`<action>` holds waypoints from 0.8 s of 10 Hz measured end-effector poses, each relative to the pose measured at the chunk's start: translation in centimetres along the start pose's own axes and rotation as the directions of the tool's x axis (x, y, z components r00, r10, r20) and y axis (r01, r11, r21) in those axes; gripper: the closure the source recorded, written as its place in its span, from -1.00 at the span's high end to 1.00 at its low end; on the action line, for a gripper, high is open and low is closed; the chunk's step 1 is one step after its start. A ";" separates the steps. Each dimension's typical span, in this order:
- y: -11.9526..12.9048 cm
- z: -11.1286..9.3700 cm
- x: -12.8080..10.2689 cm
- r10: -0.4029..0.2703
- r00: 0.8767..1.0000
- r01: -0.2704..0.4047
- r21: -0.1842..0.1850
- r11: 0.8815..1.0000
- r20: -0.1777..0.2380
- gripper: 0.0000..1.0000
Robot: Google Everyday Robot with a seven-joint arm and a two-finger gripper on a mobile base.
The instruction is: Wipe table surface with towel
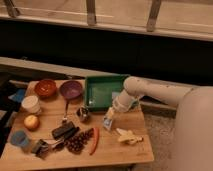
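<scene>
- The gripper (109, 120) hung right of centre, just below the green tray (95, 96); finger state — cannot tell
- The table surface (112, 146) lay bare toward its lower right edge

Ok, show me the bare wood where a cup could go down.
Bare table surface lies along the front edge between the red chili and the banana, and right of the gripper, which holds the towel below the green tray. The left half is crowded with bowls, cups and tools.
</scene>
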 end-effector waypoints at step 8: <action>4.9 3.6 5.7 -0.015 0.998 0.015 0.006 1.000 -0.063 -1.00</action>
